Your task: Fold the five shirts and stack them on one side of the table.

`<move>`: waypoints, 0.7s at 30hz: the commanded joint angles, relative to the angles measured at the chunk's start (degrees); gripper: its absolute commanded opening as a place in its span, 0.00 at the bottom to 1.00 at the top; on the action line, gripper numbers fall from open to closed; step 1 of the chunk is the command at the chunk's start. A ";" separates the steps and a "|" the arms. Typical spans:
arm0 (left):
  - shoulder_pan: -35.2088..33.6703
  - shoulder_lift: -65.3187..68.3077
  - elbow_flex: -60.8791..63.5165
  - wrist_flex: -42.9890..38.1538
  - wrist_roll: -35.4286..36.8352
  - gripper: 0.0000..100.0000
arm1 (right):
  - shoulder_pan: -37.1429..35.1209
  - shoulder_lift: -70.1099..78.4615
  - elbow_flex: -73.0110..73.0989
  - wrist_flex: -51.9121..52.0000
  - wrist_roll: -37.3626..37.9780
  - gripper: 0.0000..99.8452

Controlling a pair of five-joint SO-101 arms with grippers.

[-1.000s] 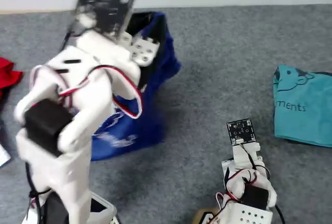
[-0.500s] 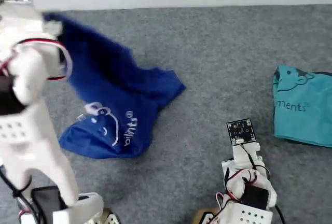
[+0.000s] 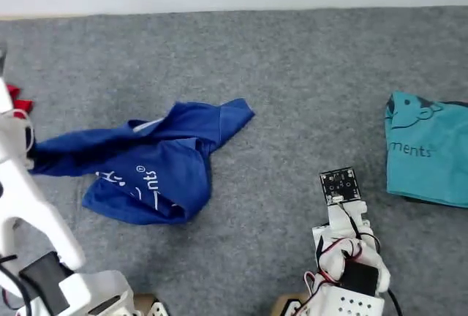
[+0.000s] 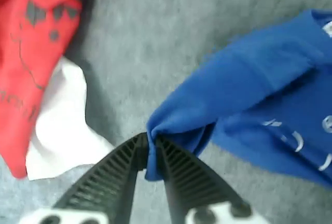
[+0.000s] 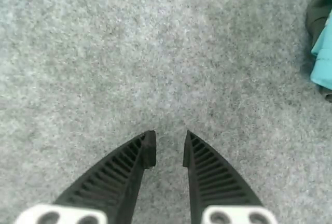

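A blue shirt lies crumpled on the grey table left of centre, one corner stretched out to the far left. My left gripper is shut on that corner of the blue shirt, low over the table. The white left arm stands at the table's left edge. A folded teal shirt rests at the right edge. My right gripper hovers over bare grey surface near the front, fingers a little apart with nothing between them; the teal shirt is off to one side of it.
A red shirt and a white cloth lie beside the left gripper; a bit of the red shirt peeks out at the far left. The right arm's base sits at the front. Dark cloth lies under the teal shirt.
The left arm has swung from the middle to the far left, dragging the blue shirt down from a raised bunch to lie stretched on the table. The right arm has not moved.
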 commanded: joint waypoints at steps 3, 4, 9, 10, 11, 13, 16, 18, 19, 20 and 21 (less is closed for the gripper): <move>-0.62 -0.53 3.56 -0.88 -2.02 0.00 | -0.40 -0.48 0.88 -0.40 0.53 0.10; -0.62 -0.62 4.00 -0.88 -1.93 0.00 | -0.40 -0.48 0.88 -0.40 0.53 0.10; -0.62 -0.79 4.09 0.18 -1.93 0.00 | -0.57 -0.48 0.88 -0.40 0.44 0.10; -0.62 -0.79 4.09 0.79 -1.93 0.00 | -0.57 -0.48 0.88 -0.40 0.62 0.10; -0.62 -0.79 4.09 1.23 -1.93 0.00 | -0.40 -0.48 0.88 -0.40 0.53 0.10; -0.62 -0.79 4.09 1.67 -1.93 0.00 | -0.40 -0.48 0.88 -0.40 0.53 0.10; -0.62 -0.79 4.09 2.46 -1.85 0.00 | -0.48 -0.48 0.88 -0.40 0.53 0.10; -0.62 -0.79 4.09 2.46 -1.85 0.00 | -0.40 -0.48 0.88 -0.22 0.70 0.10; -0.62 -0.79 4.09 2.46 -1.85 0.00 | -0.40 -0.48 0.88 -0.48 0.70 0.10; -0.53 -0.79 4.09 2.46 -1.85 0.00 | -0.40 -0.48 0.88 -1.54 0.70 0.10; -0.53 -0.79 4.09 2.46 -1.85 0.00 | -0.40 -0.48 0.88 -3.03 0.53 0.10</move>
